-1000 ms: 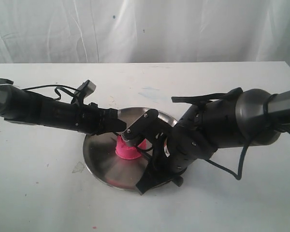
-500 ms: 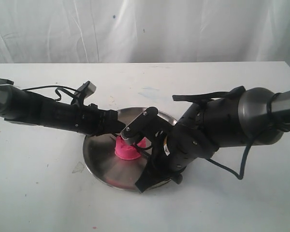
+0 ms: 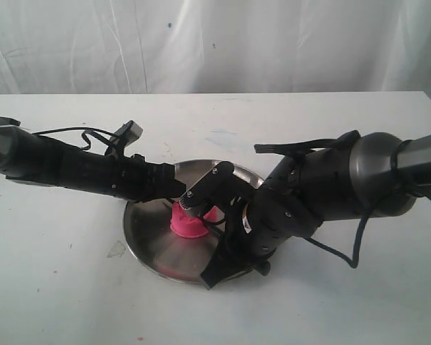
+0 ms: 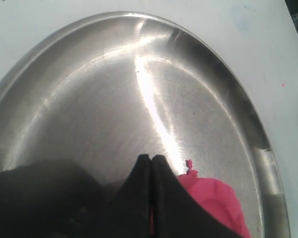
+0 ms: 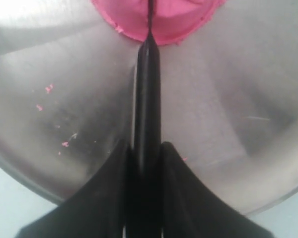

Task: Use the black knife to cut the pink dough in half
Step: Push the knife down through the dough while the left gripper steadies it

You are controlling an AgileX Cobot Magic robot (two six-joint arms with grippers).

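Little has shifted since the earlier frames: both arms are held almost as before over the steel plate (image 3: 151, 244). The pink dough (image 3: 189, 222) sits at the plate's centre in the exterior view. The black knife (image 5: 147, 94) is clamped in the right tool (image 5: 146, 158), its long axis pointed straight through the dough's middle. The left tool (image 4: 151, 166) is pressed shut beside the dough.

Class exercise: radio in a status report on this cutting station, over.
Right gripper shut on black knife, blade in pink dough. Left gripper shut, beside dough on steel plate. Nothing blocking.
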